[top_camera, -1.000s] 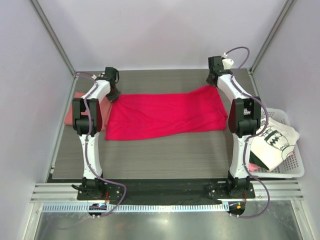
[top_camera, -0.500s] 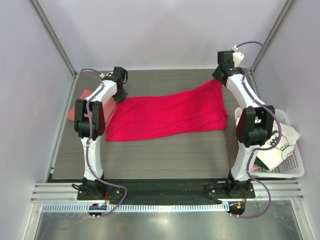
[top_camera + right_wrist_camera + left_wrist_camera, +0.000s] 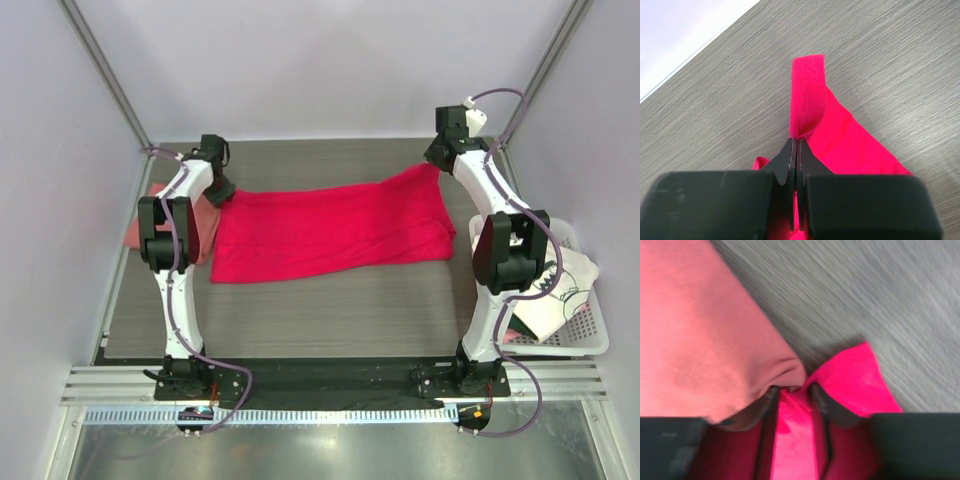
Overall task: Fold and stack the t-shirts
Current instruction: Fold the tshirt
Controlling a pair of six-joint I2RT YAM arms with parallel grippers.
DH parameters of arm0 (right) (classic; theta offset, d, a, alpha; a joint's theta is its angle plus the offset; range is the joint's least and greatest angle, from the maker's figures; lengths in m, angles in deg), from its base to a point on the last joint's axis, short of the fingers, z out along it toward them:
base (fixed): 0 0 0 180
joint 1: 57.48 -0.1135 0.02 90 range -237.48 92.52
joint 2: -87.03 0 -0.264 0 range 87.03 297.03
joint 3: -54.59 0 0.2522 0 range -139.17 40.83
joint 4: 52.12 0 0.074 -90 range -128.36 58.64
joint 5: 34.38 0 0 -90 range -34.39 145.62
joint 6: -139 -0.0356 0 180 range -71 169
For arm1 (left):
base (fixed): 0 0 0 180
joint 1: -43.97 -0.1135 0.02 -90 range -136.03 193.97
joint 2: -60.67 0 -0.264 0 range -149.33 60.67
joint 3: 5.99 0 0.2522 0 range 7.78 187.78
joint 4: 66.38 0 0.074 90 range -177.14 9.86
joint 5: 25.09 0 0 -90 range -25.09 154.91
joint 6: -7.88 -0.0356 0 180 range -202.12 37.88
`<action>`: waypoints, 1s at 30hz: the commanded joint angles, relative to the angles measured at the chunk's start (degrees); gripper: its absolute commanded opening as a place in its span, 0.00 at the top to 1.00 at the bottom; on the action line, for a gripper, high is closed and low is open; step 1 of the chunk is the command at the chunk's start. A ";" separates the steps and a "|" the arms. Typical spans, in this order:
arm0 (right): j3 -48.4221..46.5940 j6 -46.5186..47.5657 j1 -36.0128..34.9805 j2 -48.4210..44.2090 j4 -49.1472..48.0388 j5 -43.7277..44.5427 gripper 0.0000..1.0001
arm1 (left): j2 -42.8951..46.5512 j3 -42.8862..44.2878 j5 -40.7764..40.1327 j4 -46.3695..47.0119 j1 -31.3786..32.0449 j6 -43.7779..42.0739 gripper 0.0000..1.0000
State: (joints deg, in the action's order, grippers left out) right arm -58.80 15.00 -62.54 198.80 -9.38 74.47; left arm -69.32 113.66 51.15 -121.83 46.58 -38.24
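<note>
At the far half of the table [image 3: 330, 310], the crimson t-shirt [image 3: 330, 228] lies spread from nine to three o'clock. The right gripper [image 3: 794, 145], at two o'clock, is clamped tight on its hem corner. The left gripper [image 3: 792, 390], at ten o'clock, has its jaws narrowly parted with the other corner loose between them, right against the salmon t-shirt [image 3: 700, 340]. As I judge it, with one corner loose and the other pinched, any pull from the right would drag the cloth askew, and the left fingers could snag the salmon fabric. The grey wood-grain surface looks smooth. Pale walls close three sides, and a white basket [image 3: 575, 348] at four o'clock holds the white t-shirt [image 3: 560, 285].
</note>
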 commanded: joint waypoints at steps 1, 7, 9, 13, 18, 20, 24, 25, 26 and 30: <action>-0.56 -0.63 0.66 -1.29 -1.11 0.57 0.99 | 1.31 -3.48 -0.23 0.37 -2.09 -0.20 0.63; -0.30 -0.98 1.28 -1.46 -0.85 0.31 0.99 | 8.62 -6.76 0.05 6.01 3.53 -1.25 0.35; -0.21 -0.89 1.28 -1.55 -0.76 0.22 0.99 | 8.44 -5.35 0.05 5.57 3.98 -0.99 0.33; -0.03 -0.81 1.37 -1.64 -0.85 -0.22 0.99 | 2.93 1.06 -0.56 1.80 3.98 -0.55 0.34; -0.21 -0.81 1.28 -1.20 -0.85 -0.83 0.99 | -2.45 6.25 -1.36 -0.49 3.98 -0.46 0.34; -0.30 -0.81 1.37 -1.03 -0.85 -0.92 0.99 | -4.73 8.98 -1.62 -1.98 3.89 -0.37 0.34; -0.47 -0.81 1.46 -0.76 -0.85 -1.27 0.99 | -8.78 13.63 -2.15 -4.36 3.98 -0.37 0.33; -0.47 -0.81 1.46 -0.76 -0.85 -1.27 0.99 | -9.48 14.60 -1.98 -4.71 3.98 -0.46 0.33; -0.56 -0.81 1.46 -0.67 -0.93 -1.36 0.99 | -10.18 16.53 -1.63 -5.41 3.98 -0.37 0.33; -0.47 -0.81 1.46 -0.58 -0.85 -1.36 0.99 | -14.14 20.14 -0.31 -7.26 3.89 -0.98 0.44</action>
State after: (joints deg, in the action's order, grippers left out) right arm -58.58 14.59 -61.45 198.82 -9.36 73.20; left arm -80.14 131.52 49.60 -125.68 50.73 -38.98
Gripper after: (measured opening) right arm 0.027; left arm 0.593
